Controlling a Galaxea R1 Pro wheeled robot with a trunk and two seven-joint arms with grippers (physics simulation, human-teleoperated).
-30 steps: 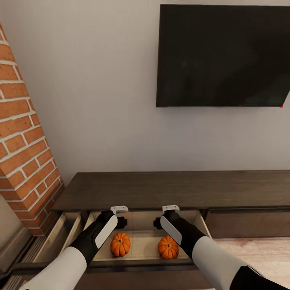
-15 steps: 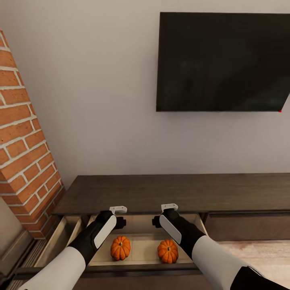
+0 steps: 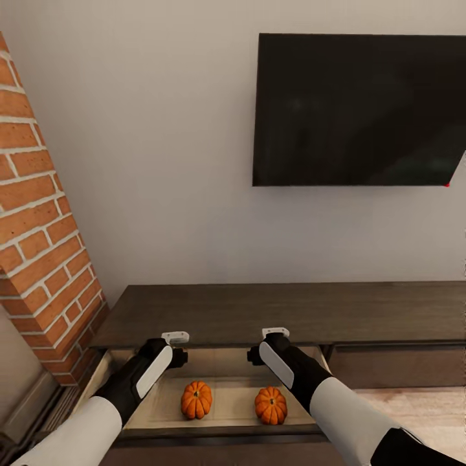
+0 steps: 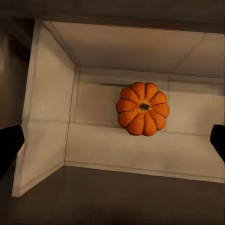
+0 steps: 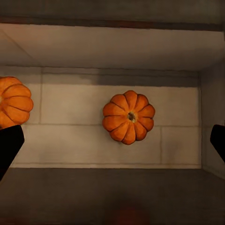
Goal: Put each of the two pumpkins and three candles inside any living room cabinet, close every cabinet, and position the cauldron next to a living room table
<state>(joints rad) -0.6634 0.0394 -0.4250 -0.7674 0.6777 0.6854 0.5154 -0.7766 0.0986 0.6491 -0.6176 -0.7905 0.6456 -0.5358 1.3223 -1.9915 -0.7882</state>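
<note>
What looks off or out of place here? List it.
Little stands out. Both pumpkins sit upright and apart on the floor of the open drawer. That drawer hangs out of the cabinet and needs shutting. Left pincer and right pincer hover open above it, holding nothing. Nothing looks spilled or damaged.

The open drawer point(image 3: 220, 388) of the cabinet point(image 3: 291, 310) is clear from above. Two pumpkins sit on its pale floor, well apart: the left pumpkin point(image 3: 196, 399) and the right pumpkin point(image 3: 270, 405). Bare floor lies between them, and between each one and the nearer side wall, enough for a finger on either side. The left gripper point(image 3: 175, 340) and right gripper point(image 3: 275, 334) hang above the drawer's back part, jaws spread, touching neither pumpkin. The cabinet's flat top overhangs the drawer's rear. The brick column point(image 3: 39, 233) closes off the left side, and the dark screen point(image 3: 359, 110) hangs high on the wall, well clear.
</note>
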